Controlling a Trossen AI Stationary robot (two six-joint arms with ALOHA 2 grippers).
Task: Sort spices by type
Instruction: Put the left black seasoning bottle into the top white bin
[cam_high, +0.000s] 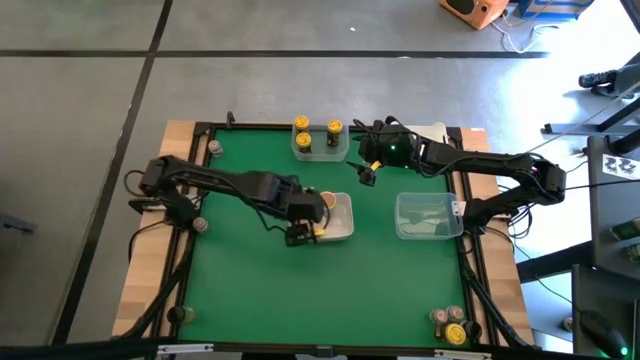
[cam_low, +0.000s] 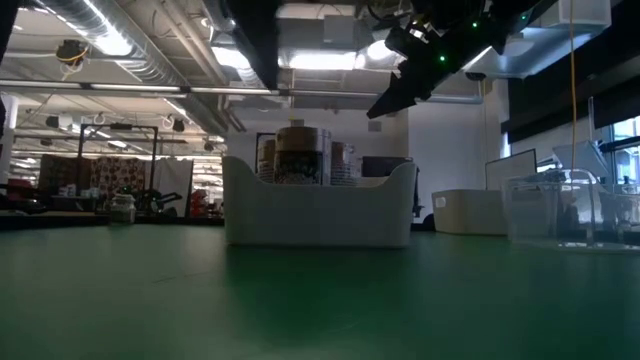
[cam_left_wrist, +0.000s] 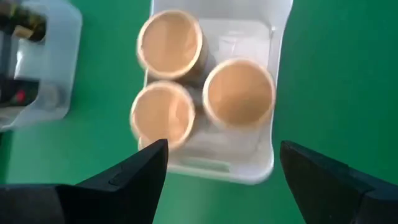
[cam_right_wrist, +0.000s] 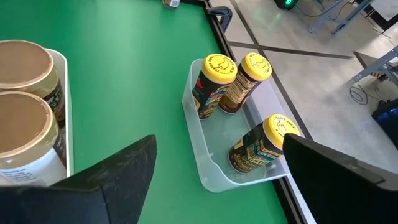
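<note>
Three tan-capped spice jars (cam_left_wrist: 239, 93) stand upright in a white tub (cam_high: 342, 215) at mid-table, which also shows in the low view (cam_low: 320, 215). My left gripper (cam_left_wrist: 222, 149) hovers open above that tub's near-left end (cam_high: 300, 232), touching nothing. Three yellow-capped jars (cam_right_wrist: 219, 67) sit in a clear tub (cam_high: 320, 143) at the far edge, all three upright. My right gripper (cam_right_wrist: 219, 142) hangs open in the air (cam_high: 368, 172) between the two tubs, raised high in the low view (cam_low: 400, 95).
An empty clear tub (cam_high: 428, 215) stands on the right side of the table (cam_low: 570, 210). More jars cluster at the near right corner (cam_high: 452, 326). Single jars sit on the left wooden rail (cam_high: 200, 225) and at the far left corner (cam_high: 213, 148). Green mat lies bare near the front.
</note>
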